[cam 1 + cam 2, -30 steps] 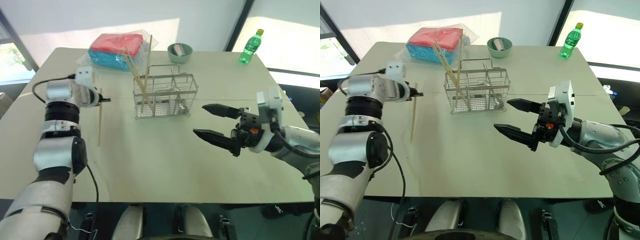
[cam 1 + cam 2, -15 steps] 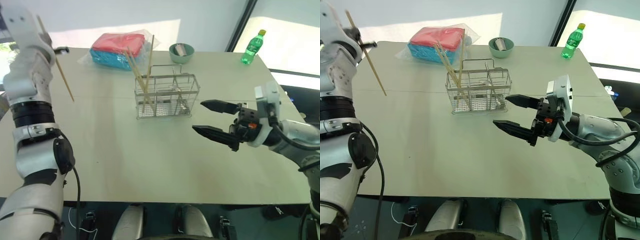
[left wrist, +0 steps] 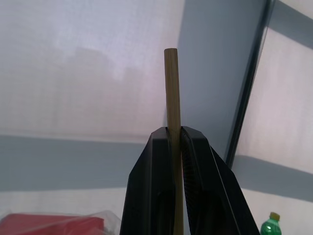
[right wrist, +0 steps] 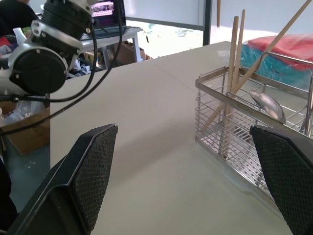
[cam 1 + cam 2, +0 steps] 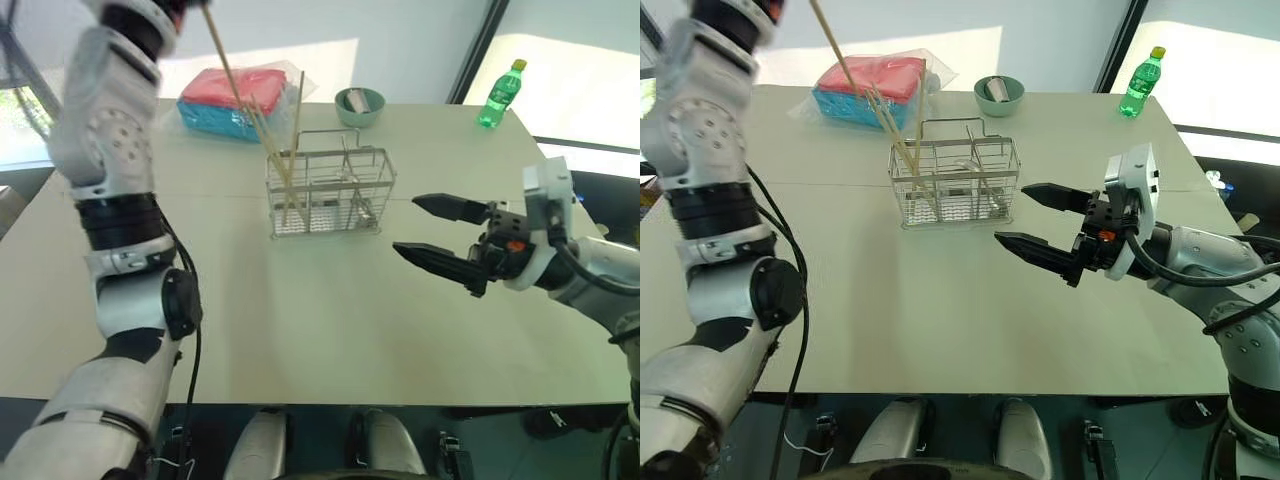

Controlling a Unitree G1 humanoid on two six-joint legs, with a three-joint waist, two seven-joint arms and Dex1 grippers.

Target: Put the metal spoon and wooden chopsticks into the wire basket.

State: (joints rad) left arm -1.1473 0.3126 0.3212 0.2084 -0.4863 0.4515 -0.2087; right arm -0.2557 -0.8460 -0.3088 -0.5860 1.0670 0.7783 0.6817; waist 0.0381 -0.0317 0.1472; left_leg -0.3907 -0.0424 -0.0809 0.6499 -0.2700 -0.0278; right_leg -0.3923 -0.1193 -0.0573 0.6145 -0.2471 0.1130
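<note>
My left gripper [image 3: 174,131] is raised high at the left, shut on one wooden chopstick [image 5: 218,45] that slants down toward the wire basket [image 5: 325,207]. The basket stands at the table's middle. Several wooden chopsticks [image 5: 285,150] lean in its left compartment. The metal spoon [image 4: 267,104] lies inside it. My right gripper [image 5: 405,224] hovers open to the right of the basket, its fingers pointing at it with nothing between them.
A green bowl [image 5: 360,103] sits behind the basket. A plastic bag of pink and blue cloths [image 5: 232,98] lies at the back left, close to the held chopstick's lower end. A green bottle [image 5: 503,93] stands at the back right corner.
My left arm has lifted the chopstick from just above the table to high in the air and swung it right, toward the basket. The right gripper has stayed put.
</note>
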